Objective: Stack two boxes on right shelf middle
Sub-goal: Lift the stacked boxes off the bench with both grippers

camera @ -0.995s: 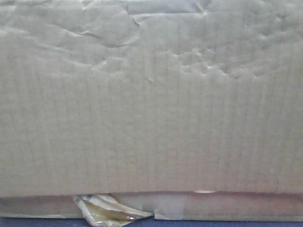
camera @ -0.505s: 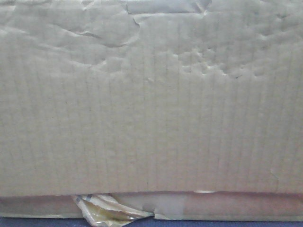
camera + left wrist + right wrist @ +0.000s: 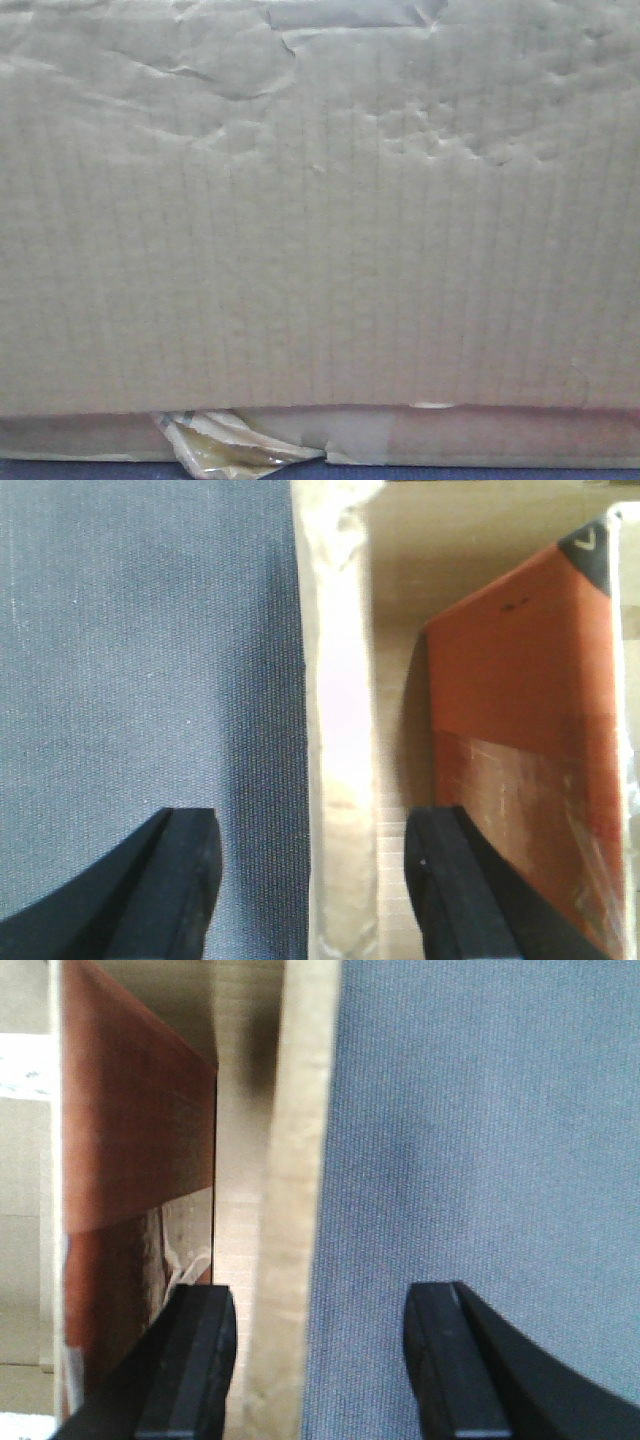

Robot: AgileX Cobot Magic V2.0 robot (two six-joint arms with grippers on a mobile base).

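Observation:
A tan cardboard box (image 3: 320,230) fills the front view, with a dimpled face, glossy tape on top and a yellowish tape scrap (image 3: 225,450) at its lower edge. In the left wrist view my left gripper (image 3: 315,825) is open and straddles the box's pale top wall edge (image 3: 340,680), one finger outside and one inside. In the right wrist view my right gripper (image 3: 320,1300) is open and straddles the opposite wall edge (image 3: 295,1160) the same way. Only one box shows. The shelf is out of view.
A red-brown flat item stands inside the box (image 3: 520,680) and also shows in the right wrist view (image 3: 130,1110). Blue-grey cloth lies outside the box on the left (image 3: 140,630) and on the right (image 3: 480,1110).

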